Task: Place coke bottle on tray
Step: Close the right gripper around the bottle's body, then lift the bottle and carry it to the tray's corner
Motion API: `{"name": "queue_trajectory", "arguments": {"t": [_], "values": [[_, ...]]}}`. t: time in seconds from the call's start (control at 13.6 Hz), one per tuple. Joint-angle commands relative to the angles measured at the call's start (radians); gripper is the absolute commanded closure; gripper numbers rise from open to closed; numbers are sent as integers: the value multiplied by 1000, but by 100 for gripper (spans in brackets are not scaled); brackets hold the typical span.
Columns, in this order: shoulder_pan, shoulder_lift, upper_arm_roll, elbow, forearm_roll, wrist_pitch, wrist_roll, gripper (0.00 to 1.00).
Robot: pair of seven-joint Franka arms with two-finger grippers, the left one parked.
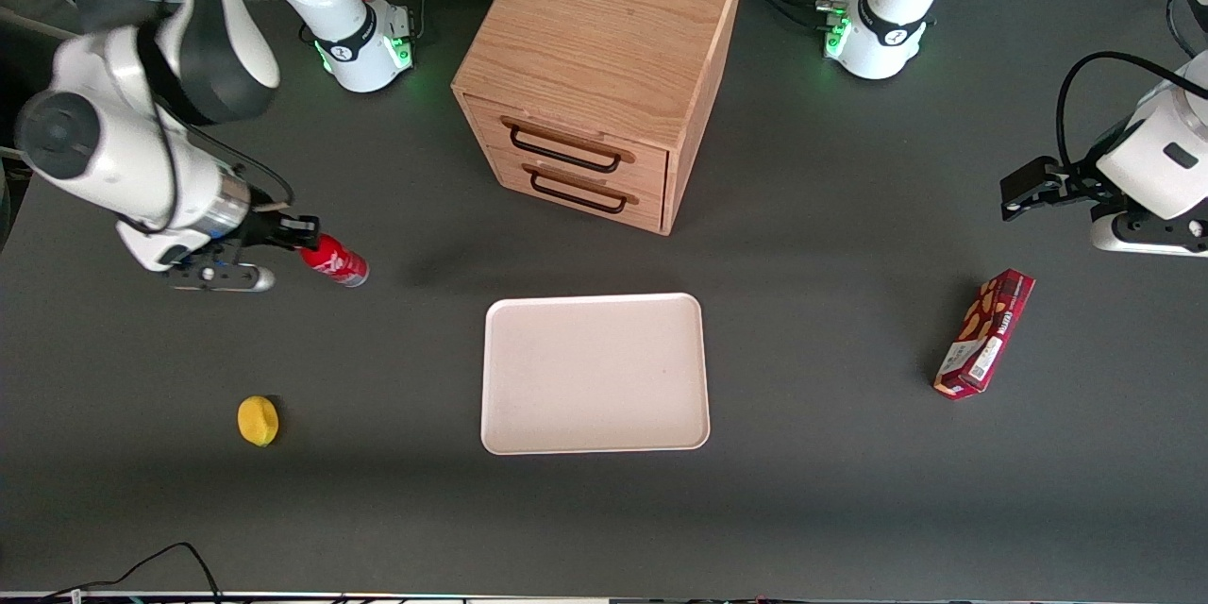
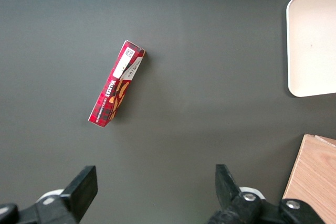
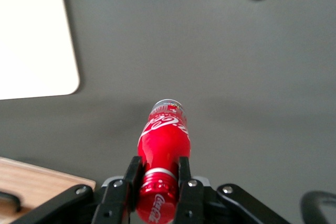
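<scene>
Half the job looks done: the gripper (image 3: 158,182) pinches the coke bottle (image 3: 161,148) by its neck, above the table near the working arm's end, well apart from the cream tray (image 1: 595,373), still bare.

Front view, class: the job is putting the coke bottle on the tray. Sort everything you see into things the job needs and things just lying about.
Needed for the job:
- coke bottle, held at its neck
- claw, shut on the bottle, toward the working arm's end of the table
- tray, nothing on it

Just lying about:
- lemon
- snack box
- wooden drawer cabinet
</scene>
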Motion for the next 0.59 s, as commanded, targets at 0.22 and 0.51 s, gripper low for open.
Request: {"name": "queue_trajectory", "arguments": {"t": [0.22, 0.51], "values": [[47, 390, 51, 734, 5, -380, 170, 100], [96, 649, 164, 922, -7, -209, 489, 100]]}}
